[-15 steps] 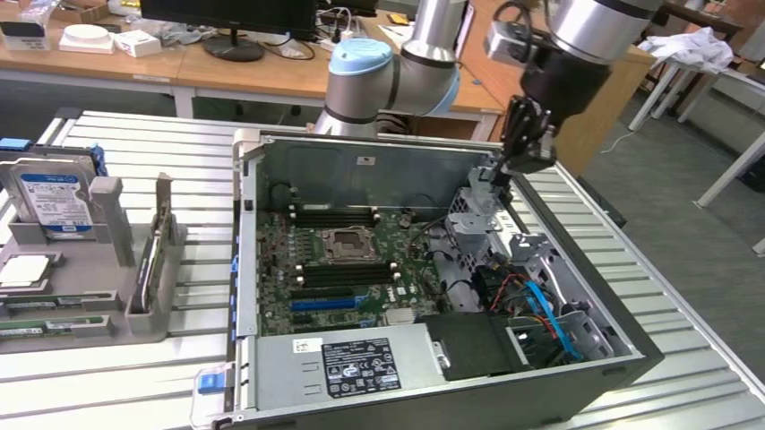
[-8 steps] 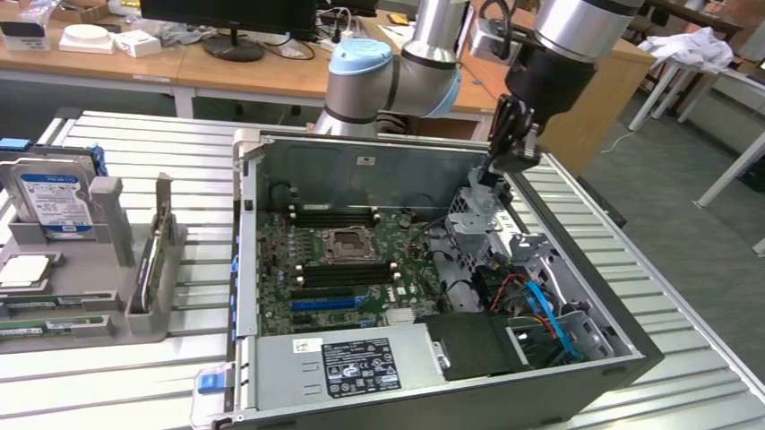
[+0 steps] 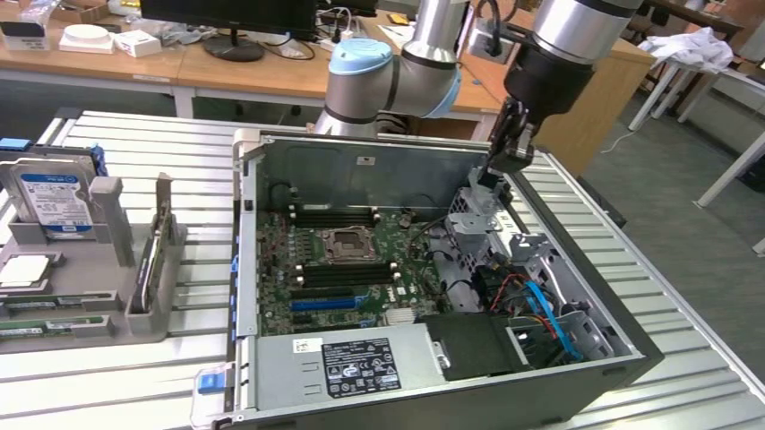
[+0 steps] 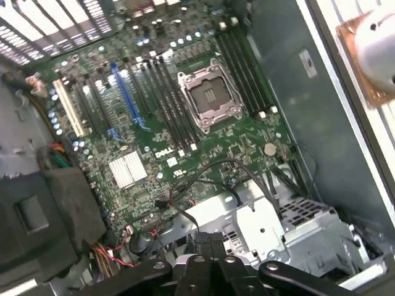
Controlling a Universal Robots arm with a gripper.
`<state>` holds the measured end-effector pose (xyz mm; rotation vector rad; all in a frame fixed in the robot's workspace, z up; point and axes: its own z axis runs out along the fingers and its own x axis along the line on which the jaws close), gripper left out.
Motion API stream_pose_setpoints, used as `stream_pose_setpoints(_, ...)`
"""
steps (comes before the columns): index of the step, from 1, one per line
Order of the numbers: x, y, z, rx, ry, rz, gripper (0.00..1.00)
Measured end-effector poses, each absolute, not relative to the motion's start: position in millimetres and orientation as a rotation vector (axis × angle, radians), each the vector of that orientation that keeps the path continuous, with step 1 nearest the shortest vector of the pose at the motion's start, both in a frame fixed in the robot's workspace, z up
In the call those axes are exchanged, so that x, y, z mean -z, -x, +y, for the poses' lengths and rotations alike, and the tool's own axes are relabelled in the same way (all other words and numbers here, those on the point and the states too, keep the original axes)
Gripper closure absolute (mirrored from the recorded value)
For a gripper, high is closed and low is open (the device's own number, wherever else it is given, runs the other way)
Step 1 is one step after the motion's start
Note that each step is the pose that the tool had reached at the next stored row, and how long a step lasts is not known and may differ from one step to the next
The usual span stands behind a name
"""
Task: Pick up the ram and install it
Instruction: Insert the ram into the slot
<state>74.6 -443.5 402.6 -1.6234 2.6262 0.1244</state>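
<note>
An open computer case (image 3: 622,345) lies on the slatted table. Inside it is the green motherboard (image 3: 313,285) with a bare CPU socket (image 3: 347,240) and dark ram slots (image 3: 344,273) on either side of it. My gripper (image 3: 511,159) hangs over the far edge of the case on the exterior view's right, above the metal drive cage (image 3: 476,210). In the wrist view my gripper (image 4: 210,245) is shut, its fingers pressed together with nothing visible between them, looking down at the ram slots (image 4: 165,83) and CPU socket (image 4: 208,94). Green ram sticks (image 3: 48,327) lie in a grey holder at the exterior view's left.
The grey holder (image 3: 107,309) also carries a hard drive (image 3: 54,202) and a flat square part (image 3: 24,270). Loose cables (image 4: 216,179) run between the drive cage (image 4: 290,225) and the board. The power supply (image 3: 353,363) fills the case's near end. Desks with a monitor stand behind.
</note>
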Motion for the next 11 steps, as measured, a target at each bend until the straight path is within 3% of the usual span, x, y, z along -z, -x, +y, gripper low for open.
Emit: stream_pose_setpoints(11, -401.5, -74.6, -443.5, -0.13, 1.439, 2.745, 0.9)
